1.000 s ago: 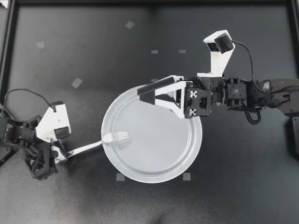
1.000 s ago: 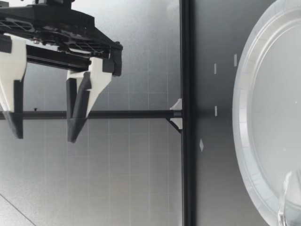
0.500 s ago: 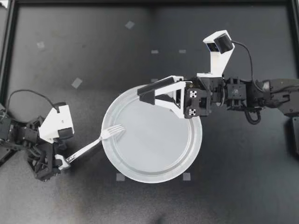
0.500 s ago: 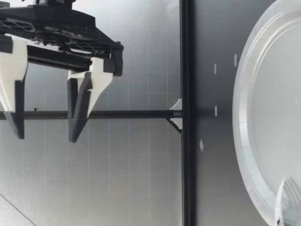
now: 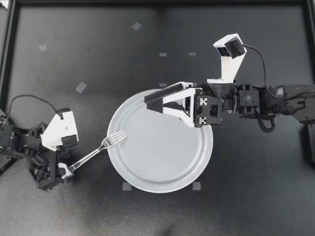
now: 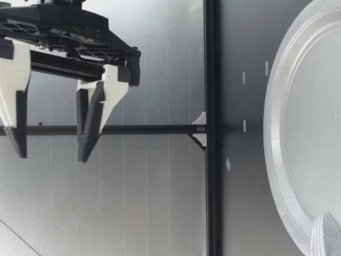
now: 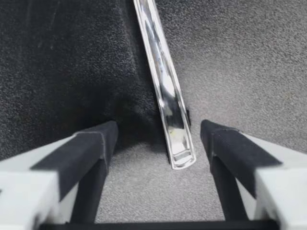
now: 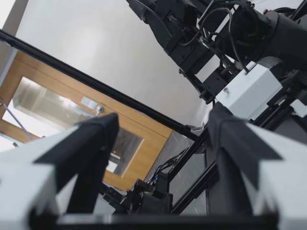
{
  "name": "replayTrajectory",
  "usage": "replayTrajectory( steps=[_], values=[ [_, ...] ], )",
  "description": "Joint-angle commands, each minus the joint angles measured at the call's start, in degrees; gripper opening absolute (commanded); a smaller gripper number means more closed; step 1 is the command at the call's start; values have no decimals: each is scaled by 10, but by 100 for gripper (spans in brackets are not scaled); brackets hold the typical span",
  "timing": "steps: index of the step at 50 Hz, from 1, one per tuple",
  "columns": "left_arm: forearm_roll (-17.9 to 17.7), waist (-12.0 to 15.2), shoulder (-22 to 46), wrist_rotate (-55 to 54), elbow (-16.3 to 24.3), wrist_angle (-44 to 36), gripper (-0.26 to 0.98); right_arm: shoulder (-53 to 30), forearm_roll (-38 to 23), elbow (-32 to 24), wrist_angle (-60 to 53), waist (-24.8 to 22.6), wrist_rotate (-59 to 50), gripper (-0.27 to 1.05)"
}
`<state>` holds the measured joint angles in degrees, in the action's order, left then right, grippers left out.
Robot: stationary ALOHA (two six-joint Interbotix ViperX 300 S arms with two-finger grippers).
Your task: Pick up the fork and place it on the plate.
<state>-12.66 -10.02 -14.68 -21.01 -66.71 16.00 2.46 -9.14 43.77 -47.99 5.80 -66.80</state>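
At plate (image 5: 162, 152) rim, fork (image 5: 97, 151) tines (handle outside)

No legible text, number or brand name appears in any view. The only sign-like markings are two square black-and-white pattern tags (image 5: 203, 100), seen in the top view on the wrist block directly behind my right claw (image 5: 149, 102). Their pattern cannot be read as characters. The small pale tape patches (image 5: 80, 87) on the desk (image 5: 246, 172) carry no visible print.
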Motion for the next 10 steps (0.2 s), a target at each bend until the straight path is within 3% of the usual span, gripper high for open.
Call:
replayTrajectory(
  steps=[1, 10],
  values=[
    [-1, -2, -4, 1, 9, -2, 66, 5, 0, -11, -6, -4, 1, 74],
    [-1, -2, -5, 1, 11, -2, 66, 5, 0, -11, -6, -4, 1, 74]
  ],
)
